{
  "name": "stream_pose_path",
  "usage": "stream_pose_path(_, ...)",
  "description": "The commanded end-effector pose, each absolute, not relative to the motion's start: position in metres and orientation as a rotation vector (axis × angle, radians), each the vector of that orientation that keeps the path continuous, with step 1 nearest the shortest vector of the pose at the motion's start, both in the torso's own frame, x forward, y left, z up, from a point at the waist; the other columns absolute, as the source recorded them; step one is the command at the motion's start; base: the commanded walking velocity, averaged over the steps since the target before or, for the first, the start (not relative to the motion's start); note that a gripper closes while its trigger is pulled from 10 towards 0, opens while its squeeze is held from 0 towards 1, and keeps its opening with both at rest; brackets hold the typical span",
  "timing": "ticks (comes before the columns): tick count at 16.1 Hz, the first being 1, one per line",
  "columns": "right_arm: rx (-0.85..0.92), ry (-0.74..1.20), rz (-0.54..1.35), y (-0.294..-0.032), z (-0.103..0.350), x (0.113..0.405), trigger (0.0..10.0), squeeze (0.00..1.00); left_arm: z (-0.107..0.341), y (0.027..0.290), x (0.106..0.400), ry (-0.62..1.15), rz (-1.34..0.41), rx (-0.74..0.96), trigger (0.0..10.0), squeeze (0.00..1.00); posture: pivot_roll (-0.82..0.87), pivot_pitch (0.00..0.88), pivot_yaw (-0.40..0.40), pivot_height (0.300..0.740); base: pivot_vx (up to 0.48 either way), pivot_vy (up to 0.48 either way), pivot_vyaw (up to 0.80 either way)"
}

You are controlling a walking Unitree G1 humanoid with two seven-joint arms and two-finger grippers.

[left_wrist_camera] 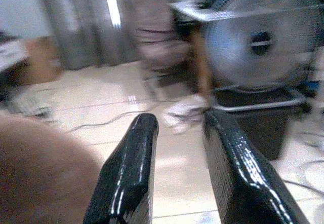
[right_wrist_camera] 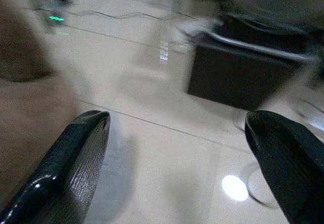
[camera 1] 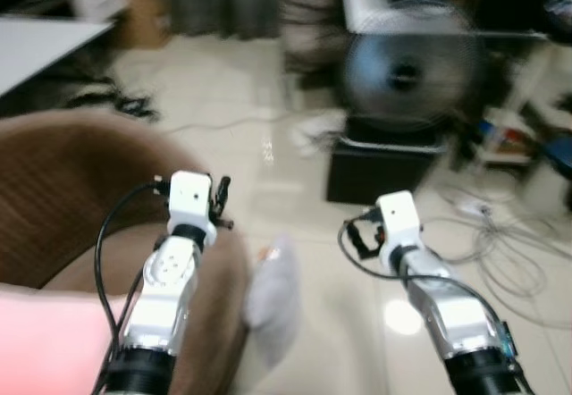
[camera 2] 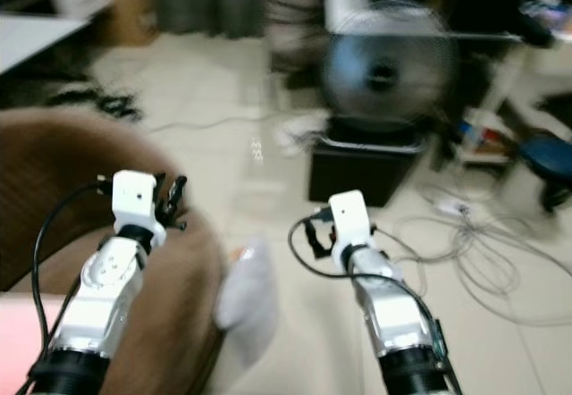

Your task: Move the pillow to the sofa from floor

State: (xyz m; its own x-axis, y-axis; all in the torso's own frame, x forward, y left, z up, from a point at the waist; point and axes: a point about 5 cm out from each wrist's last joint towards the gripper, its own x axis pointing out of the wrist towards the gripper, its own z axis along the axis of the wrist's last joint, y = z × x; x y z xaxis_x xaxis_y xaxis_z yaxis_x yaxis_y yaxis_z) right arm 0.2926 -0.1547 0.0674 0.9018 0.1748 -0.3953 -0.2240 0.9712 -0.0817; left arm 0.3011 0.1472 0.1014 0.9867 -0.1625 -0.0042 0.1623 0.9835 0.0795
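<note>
- One pillow (camera 1: 273,301), pale grey-white, stands slumped on the tiled floor (camera 1: 232,145), its side against the rounded brown arm of the sofa (camera 1: 80,189); neither claw touches it.
- One sofa, brown, on the robot's left; a pink patch of something (too blurred to name) sits at the near corner of the head views.
- Left claw (left_wrist_camera: 179,133): its two black fingers (left_wrist_camera: 129,171) stand a little apart with nothing between them, raised over the sofa arm, above and to the left of the pillow.
- Right claw (right_wrist_camera: 177,138): its two fingers (right_wrist_camera: 76,153) are spread wide with nothing between them, over bare floor to the right of the pillow.
- One round fan (camera 1: 407,73) stands on one black box (camera 1: 380,172) well beyond the pillow.
- White cables (camera 1: 509,252) loop over the floor to the right, and a dark tangle of cable (camera 1: 125,102) lies to the left, past the sofa.
- One white tabletop (camera 1: 40,42) edge shows at the far left.
- Grey curtains (left_wrist_camera: 81,21) hang along the back wall.
</note>
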Motion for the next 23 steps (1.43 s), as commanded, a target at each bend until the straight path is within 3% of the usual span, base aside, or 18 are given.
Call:
stream_pose_path(1, -0.118, 0.389, 0.19, -0.1565, 0.0696, 0.2944, 10.0, 0.0, 0.1051, 0.1421, 0.3038, -0.013, -0.198, 0.097, 10.0, 0.0, 0.04, 0.0, 0.029, 0.74, 0.375, 0.0, 0.0)
stream_pose_path(8, -0.129, 0.397, 0.217, -0.152, 0.0685, 0.2962, 10.0, 0.0, 0.106, 0.1441, 0.3032, -0.02, -0.195, 0.099, 10.0, 0.0, 0.05, 0.0, 0.022, 0.74, 0.369, 0.0, 0.0)
stream_pose_path(19, -0.121, 0.41, 0.236, -0.1494, 0.0667, 0.297, 10.0, 0.0, 0.1046, 0.1434, 0.3033, -0.007, -0.212, 0.106, 10.0, 0.0, 0.05, 0.0, 0.029, 0.74, 0.0, 0.0, 0.0)
stream_pose_path(23, -0.118, 0.41, 0.242, -0.1482, 0.0662, 0.2968, 10.0, 0.0, 0.1037, 0.1432, 0.3032, -0.002, -0.218, 0.112, 10.0, 0.0, 0.05, 0.0, 0.031, 0.706, 0.0, 0.0, 0.0)
